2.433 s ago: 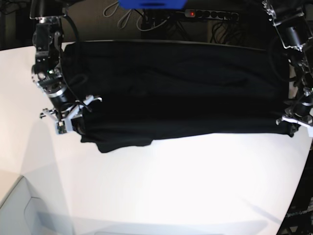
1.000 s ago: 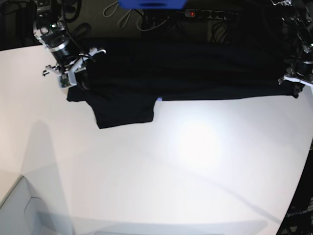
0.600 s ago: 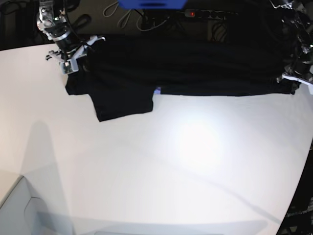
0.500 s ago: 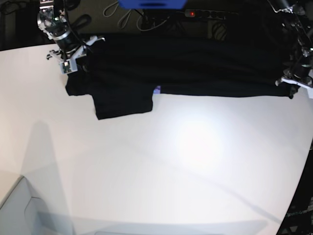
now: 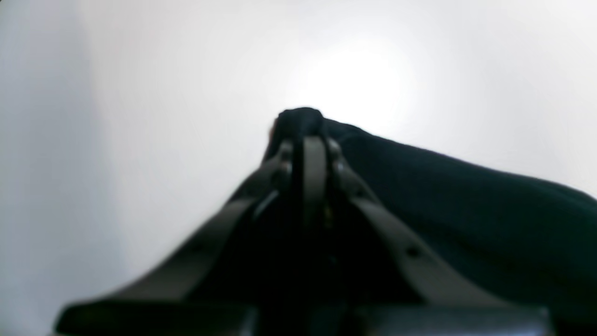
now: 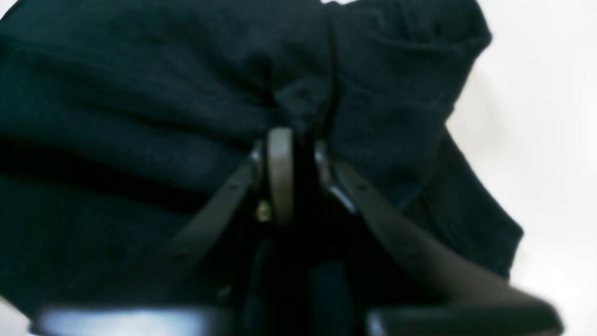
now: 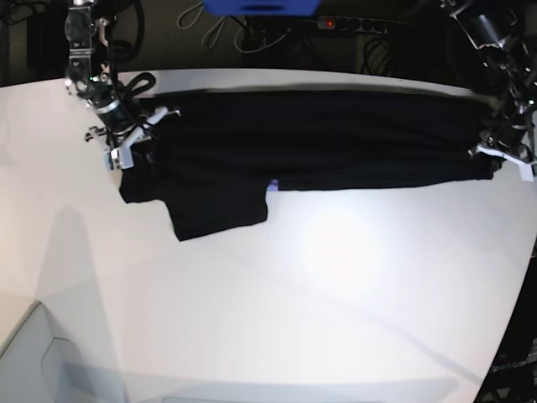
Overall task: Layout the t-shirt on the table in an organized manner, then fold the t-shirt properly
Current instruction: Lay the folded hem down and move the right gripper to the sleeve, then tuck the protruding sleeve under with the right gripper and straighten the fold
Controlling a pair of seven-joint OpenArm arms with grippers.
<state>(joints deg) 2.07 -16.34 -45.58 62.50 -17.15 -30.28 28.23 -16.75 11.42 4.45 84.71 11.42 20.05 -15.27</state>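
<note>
The black t-shirt (image 7: 319,138) lies stretched sideways across the far part of the white table (image 7: 336,294), folded into a long band. One sleeve (image 7: 218,210) sticks out toward the near side, beside a small purple spot of print (image 7: 271,185). My left gripper (image 7: 491,158) is shut on the shirt's right end; in the left wrist view the cloth (image 5: 466,210) bulges past the closed gripper (image 5: 310,140). My right gripper (image 7: 134,141) sits at the shirt's left end. In the right wrist view this gripper (image 6: 301,140) has its jaws slightly apart with bunched cloth (image 6: 140,93) at the tips.
Behind the table's far edge are a power strip (image 7: 361,25) with a red light, loose cables and a blue object (image 7: 260,7). The table's curved edge (image 7: 513,294) runs down the right side. A lower grey-white surface (image 7: 33,361) fills the near left corner.
Both grippers have come toward the near side with the shirt's ends. The shirt has shifted forward with them, and a white strip of table now shows behind its far edge.
</note>
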